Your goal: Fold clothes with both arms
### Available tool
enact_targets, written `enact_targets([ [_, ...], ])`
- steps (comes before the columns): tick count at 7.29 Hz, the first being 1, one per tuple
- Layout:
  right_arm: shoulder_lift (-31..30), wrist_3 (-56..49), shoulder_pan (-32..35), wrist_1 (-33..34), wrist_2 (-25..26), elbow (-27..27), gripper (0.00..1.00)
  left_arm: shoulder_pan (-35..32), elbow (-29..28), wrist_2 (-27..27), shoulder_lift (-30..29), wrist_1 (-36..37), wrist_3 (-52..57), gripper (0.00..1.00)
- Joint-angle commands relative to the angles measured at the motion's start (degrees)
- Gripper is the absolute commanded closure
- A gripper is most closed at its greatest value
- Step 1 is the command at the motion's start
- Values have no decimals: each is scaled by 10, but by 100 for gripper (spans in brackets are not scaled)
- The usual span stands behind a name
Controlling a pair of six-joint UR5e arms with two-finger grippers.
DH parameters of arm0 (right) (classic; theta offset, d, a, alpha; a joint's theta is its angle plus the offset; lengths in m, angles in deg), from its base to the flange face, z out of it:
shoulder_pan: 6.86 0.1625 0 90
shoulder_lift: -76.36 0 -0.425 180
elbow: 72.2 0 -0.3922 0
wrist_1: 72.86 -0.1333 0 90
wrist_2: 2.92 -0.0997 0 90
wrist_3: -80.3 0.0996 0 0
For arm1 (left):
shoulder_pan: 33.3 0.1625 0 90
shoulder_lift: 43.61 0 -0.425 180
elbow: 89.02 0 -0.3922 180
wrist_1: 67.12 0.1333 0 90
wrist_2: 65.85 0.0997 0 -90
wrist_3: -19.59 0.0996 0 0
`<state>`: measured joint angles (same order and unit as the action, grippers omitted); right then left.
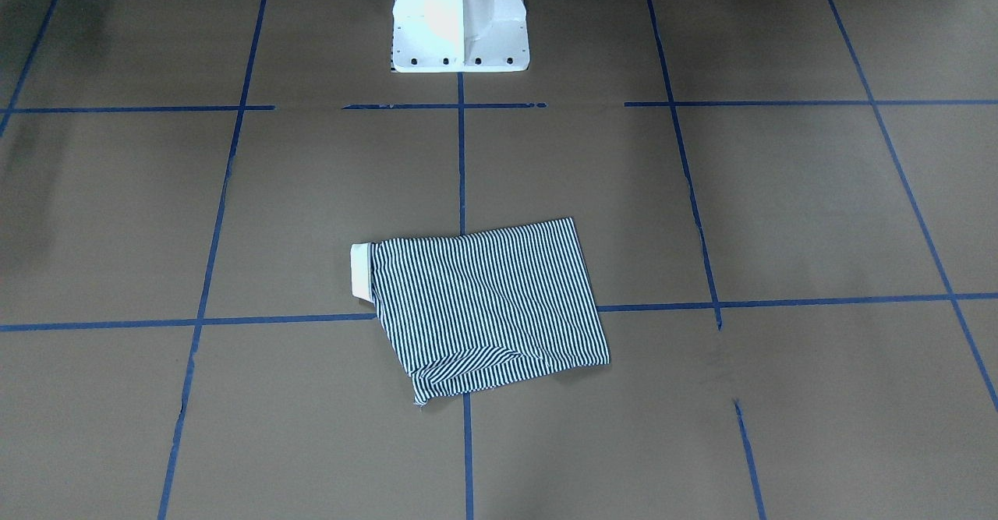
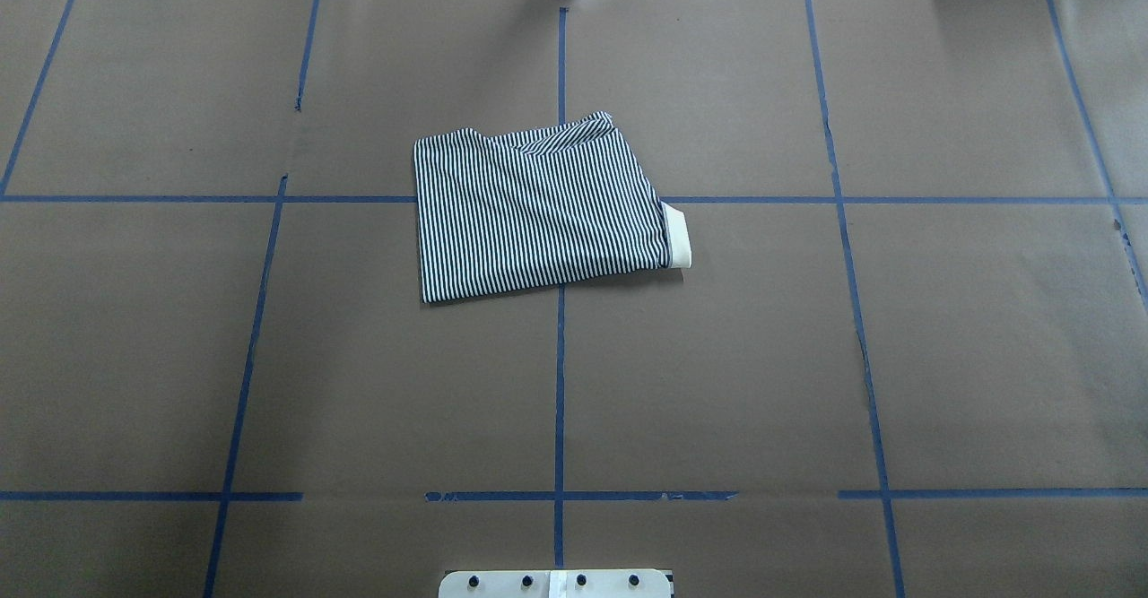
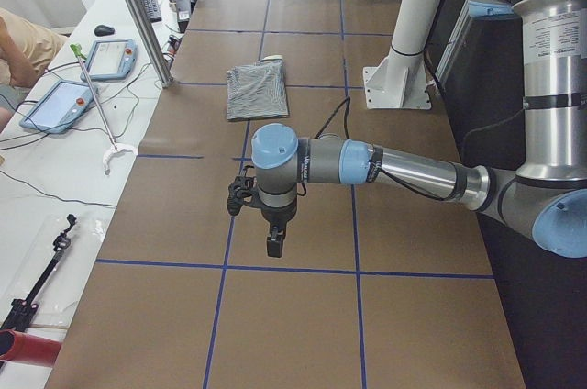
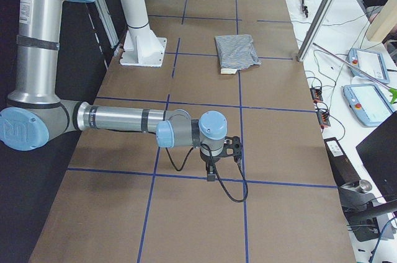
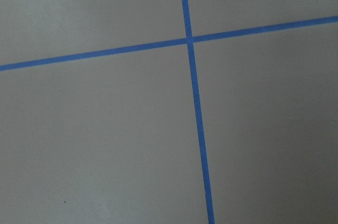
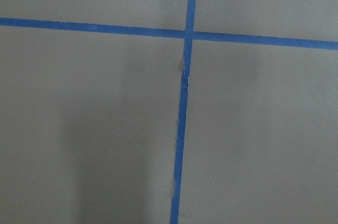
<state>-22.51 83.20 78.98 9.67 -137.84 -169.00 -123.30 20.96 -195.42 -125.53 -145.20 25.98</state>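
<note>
brown table (image 2: pixel 897 356) gridded in blue tape (image 2: pixel 560 383) faces you. the polo shirt (image 2: pixel 538 217) lies folded near its middle, collar (image 2: pixel 679 239) toward the robot's right. left gripper (image 3: pixel 274 244) and right gripper (image 4: pixel 211 175) hang well apart from it; you cannot tell whether either is clenched.

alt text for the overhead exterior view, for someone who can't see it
A folded polo shirt with thin navy-and-white stripes lies near the middle of a brown table gridded with blue tape lines. Its cream collar sticks out toward the view's right, and a white base plate shows at the bottom edge.
</note>
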Motion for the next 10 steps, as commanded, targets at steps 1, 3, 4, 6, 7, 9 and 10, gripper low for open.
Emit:
enact_targets([
  [1,0,1,-2,0,-12,2,0,2,-2,0,3,17,0,0],
  [3,1,0,-2,-2,-10,4,0,3,-17,0,-2,14,0,0],
  [4,4,-2,-2,-2,-5,5,0,3,-24,0,-3,12,0,0],
  [6,6,-10,-2,-3,15,-2,0,3,-24,1,-3,11,0,0],
  [7,21,-10,-8,5,37,-21,0,3,-25,1,-4,10,0,0],
  [9,48,0,-37,19,43,-23,0,4,-25,1,-4,10,0,0],
  [10,100,-1,-38,125,51,-37,0,4,-24,1,-4,10,0,0],
])
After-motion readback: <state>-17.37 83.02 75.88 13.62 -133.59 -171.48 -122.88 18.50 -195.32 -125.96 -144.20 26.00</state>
